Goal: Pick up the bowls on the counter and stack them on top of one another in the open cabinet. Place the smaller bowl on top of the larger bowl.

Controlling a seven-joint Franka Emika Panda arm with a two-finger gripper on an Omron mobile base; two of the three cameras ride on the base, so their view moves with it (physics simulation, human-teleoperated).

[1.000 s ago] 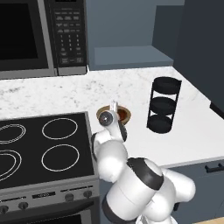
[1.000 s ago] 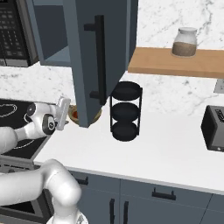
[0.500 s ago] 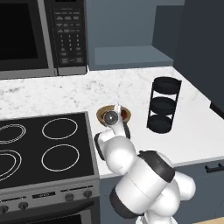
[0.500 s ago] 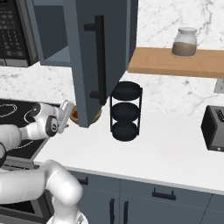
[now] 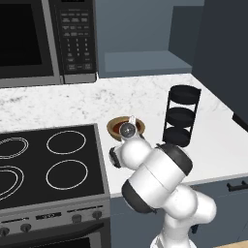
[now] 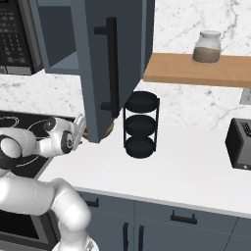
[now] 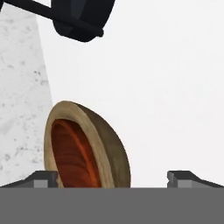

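Left base view: the bowls sit nested on the counter [image 5: 72, 104] just right of the stovetop [image 5: 48, 164] — dark red-brown bowl [image 5: 125, 128] inside the light tan bowl [image 5: 114, 124], w/ the gripper [image 5: 131, 121] right over them.

Right base view: gripper [image 6: 80, 123] near the cabinet door [image 6: 105, 68]; 3-tier rack [image 6: 140, 125] beside it.

Hand view: fingertips [image 7: 41, 177] wide apart — nothing between them; tan bowl [image 7: 107, 146] w/ red-brown bowl [image 7: 72, 155] inside, close ahead.

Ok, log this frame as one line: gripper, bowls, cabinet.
gripper: open, above bowls | smaller bowl: nested in larger bowl, on counter | open cabinet: no bowls
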